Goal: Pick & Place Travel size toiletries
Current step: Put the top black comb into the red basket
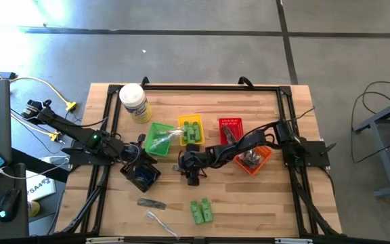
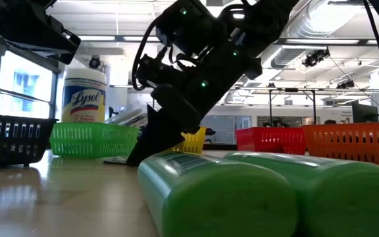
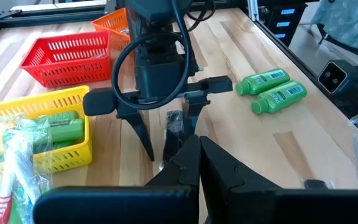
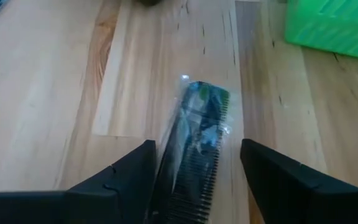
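A: Where is the right gripper (image 3: 168,134)?

B: Low over the middle of the table (image 1: 249,203), just in front of the yellow basket (image 1: 190,130). Its fingers (image 4: 114,177) stand spread, one on each side of a clear-wrapped black comb (image 4: 194,146) lying flat on the wood. They straddle it without gripping it.

A: Do the tips touch the wrapper?

B: Hard to say; from the wrist view they look just beside it, perhaps brushing the plastic.

A: And the left gripper (image 3: 199,163)?

B: Clenched tight with nothing between its fingers, hovering near the black basket (image 1: 141,175) and pointing toward the right arm.

A: The other toiletries?

B: Two green bottles (image 1: 201,210) lie side by side near the front edge. More green bottles sit in the yellow basket. A dark wrapped piece (image 1: 151,202) and a clear-wrapped stick (image 1: 160,222) lie front left. The green basket (image 1: 158,137) holds wrapped items, beside the white jar (image 1: 133,102).
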Tool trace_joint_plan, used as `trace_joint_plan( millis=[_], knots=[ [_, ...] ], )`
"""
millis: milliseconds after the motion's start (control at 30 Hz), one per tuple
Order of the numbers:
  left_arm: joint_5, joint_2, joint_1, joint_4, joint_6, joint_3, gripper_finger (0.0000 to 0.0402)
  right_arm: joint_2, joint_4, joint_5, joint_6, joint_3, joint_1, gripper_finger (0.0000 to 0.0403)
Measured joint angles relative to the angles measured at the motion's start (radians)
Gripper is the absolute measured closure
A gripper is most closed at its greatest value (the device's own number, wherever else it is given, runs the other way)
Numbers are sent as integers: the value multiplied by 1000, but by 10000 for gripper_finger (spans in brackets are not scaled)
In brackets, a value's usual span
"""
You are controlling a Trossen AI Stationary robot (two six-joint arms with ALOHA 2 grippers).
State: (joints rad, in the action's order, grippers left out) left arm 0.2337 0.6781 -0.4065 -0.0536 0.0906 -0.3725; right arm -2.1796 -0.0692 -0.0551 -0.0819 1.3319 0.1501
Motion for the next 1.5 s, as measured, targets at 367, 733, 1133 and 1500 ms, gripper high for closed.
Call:
trace_joint_plan(
  millis=[367,733,1133,1500],
  knots=[
    [0,0,0,0,-11,0,402,-1,-1,17,10,2,3,323],
    [0,0,0,-1,-8,0,402,0,2,30,26,1,2,399],
    [0,0,0,1,0,0,401,101,69,-34,58,-3,42,400],
    [-6,0,0,5,19,0,402,201,240,-83,58,-2,53,400]
  ],
)
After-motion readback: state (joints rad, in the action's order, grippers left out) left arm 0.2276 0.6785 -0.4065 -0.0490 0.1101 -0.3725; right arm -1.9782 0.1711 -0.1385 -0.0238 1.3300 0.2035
